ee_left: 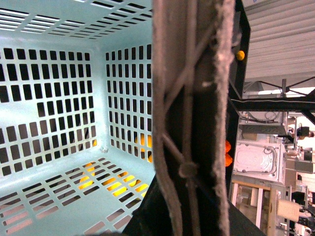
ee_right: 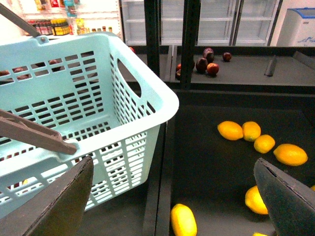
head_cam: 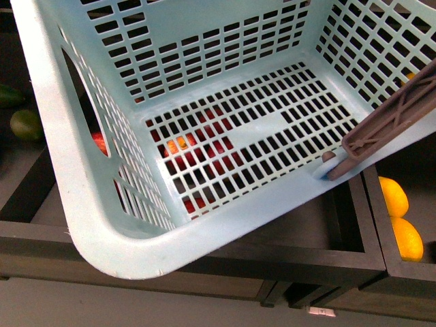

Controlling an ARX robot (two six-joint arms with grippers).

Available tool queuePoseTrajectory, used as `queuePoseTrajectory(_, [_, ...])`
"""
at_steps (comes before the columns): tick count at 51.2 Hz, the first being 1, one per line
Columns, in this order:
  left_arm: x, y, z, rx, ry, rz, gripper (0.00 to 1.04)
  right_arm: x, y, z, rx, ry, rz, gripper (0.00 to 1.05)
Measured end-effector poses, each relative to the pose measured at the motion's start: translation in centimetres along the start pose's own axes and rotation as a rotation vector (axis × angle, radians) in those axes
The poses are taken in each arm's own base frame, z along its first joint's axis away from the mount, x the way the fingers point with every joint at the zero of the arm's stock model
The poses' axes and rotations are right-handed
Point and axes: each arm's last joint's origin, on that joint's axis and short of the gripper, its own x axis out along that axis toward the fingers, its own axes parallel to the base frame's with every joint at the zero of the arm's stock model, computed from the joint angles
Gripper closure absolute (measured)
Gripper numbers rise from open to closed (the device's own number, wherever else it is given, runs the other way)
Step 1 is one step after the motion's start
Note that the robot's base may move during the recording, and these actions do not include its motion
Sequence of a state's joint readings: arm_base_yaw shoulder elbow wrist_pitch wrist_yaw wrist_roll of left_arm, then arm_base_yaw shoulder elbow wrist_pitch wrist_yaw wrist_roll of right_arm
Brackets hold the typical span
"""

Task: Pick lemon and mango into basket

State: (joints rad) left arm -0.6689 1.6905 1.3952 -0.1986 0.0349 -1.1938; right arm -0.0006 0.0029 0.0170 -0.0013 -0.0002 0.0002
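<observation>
Basket fills nearly the whole front view, tilted, its slotted floor bare. Its brown-grey handle crosses the right edge of the frame and meets the rim at a white pivot. Red fruit shows through the floor slots. Two lemons lie outside the basket at the lower right, in a dark shelf compartment, one touching the other. A green fruit sits at the far left. Neither arm shows in this view

Left wrist view: the handle runs top to bottom through the middle of the frame, very close to the lens, with the basket's inner corner to its left. Yellow shows through the slots low in that corner. How the left gripper's jaws stand cannot be told

Right wrist view: the right gripper has its two dark fingers at the lower corners of the frame, spread wide with nothing between them. The basket takes up the left half, the handle lying across it. Lemons lie scattered on the dark shelf at the right, outside the basket. A longer yellow fruit lies at the bottom centre. Dark red fruit rests on a further shelf, upper middle
</observation>
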Motion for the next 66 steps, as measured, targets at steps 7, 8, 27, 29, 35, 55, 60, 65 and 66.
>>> queuePoseTrajectory(7, [0.0, -0.1, -0.2, 0.002, 0.011, -0.004, 1.0, 0.0, 0.0, 0.0, 0.0, 0.0, 0.0, 0.09])
queuePoseTrajectory(8, [0.0, -0.1, -0.2, 0.002, 0.011, -0.003, 1.0, 0.0, 0.0, 0.0, 0.0, 0.0, 0.0, 0.09])
queuePoseTrajectory(27, [0.0, 0.0, -0.2, 0.004, 0.009, 0.001, 1.0, 2.4, -3.2, 0.0, 0.272, 0.46, -0.329, 0.09])
queuePoseTrajectory(29, [0.0, -0.1, -0.3, 0.004, 0.01, 0.001, 1.0, 3.4, -4.3, 0.2, 0.304, 0.458, -0.381, 0.09])
queuePoseTrajectory(35, [0.0, 0.0, -0.2, 0.003, 0.007, 0.002, 1.0, 6.3, -7.3, 0.5, 0.345, 0.445, -0.489, 0.09])
queuePoseTrajectory(55, [0.0, 0.0, -0.2, 0.005, 0.008, 0.002, 1.0, 20.3, -15.1, -9.4, 0.433, 0.703, -0.649, 0.09])
queuePoseTrajectory(60, [0.0, 0.0, -0.2, 0.005, 0.004, 0.003, 1.0, 22.2, -15.7, -11.8, 0.449, 0.756, -0.69, 0.09])
queuePoseTrajectory(65, [0.0, 0.0, -0.2, 0.006, 0.004, 0.003, 1.0, 24.2, -15.7, -14.0, 0.479, 0.794, -0.706, 0.09])
queuePoseTrajectory(66, [0.0, 0.0, -0.2, 0.005, 0.004, 0.003, 1.0, 24.6, -15.6, -14.3, 0.483, 0.798, -0.705, 0.09])
